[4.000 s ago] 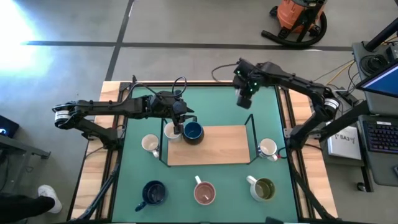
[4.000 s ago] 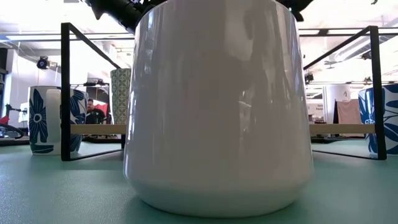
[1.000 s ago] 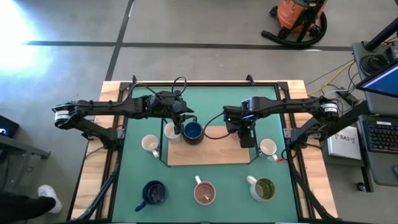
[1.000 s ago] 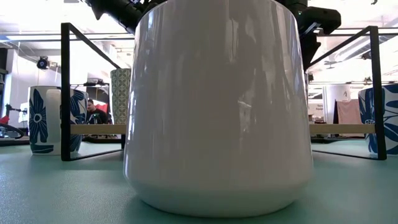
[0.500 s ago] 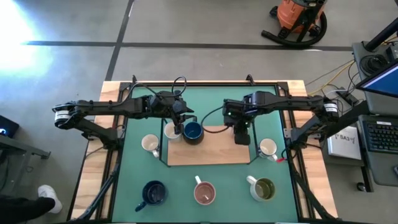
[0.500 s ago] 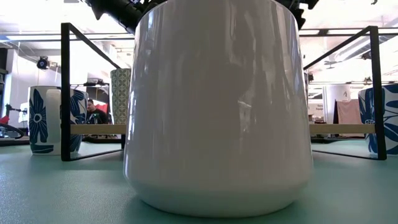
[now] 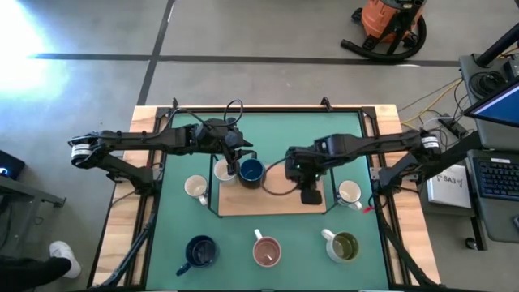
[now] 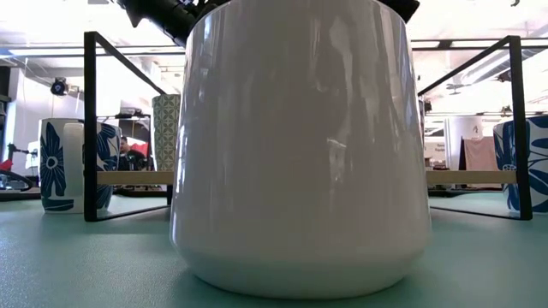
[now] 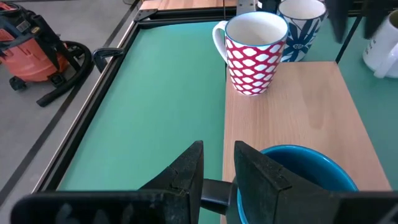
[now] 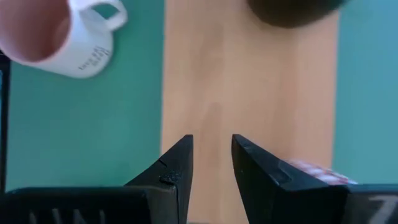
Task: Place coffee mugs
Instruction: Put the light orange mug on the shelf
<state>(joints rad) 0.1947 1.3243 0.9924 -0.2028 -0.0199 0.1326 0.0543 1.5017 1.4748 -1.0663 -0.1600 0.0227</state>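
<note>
1. Nearest the front table edge, 3 mugs stand in a row on the green mat (image 7: 180,223): a navy mug (image 7: 200,251), a pink-lined mug (image 7: 266,251) and an olive-lined mug (image 7: 345,246)
2. The low view is filled by a white mug body (image 8: 300,145), too close to match with certainty
3. Behind the row lies a wooden board (image 7: 268,203) inside a black wire frame (image 7: 328,174)
4. The right gripper (image 7: 309,195) hangs over the board's right end; the right wrist view shows its fingers (image 10: 177,171) slightly parted over bare wood with nothing between them
5. A white mug (image 7: 349,194) stands on the mat just right of the frame; a cream mug (image 7: 195,188) stands just left of it
6. At the board's far left corner sits a blue mug (image 7: 251,171), beside a white mug (image 7: 225,171)
7. The left gripper (image 7: 236,165) is at the blue mug; the left wrist view shows its fingers (image 9: 254,174) slightly parted above that mug's rim (image 9: 292,180)
8. Farther along that view stand a red-and-white patterned mug (image 9: 254,53) and a blue floral mug (image 9: 301,25)
</note>
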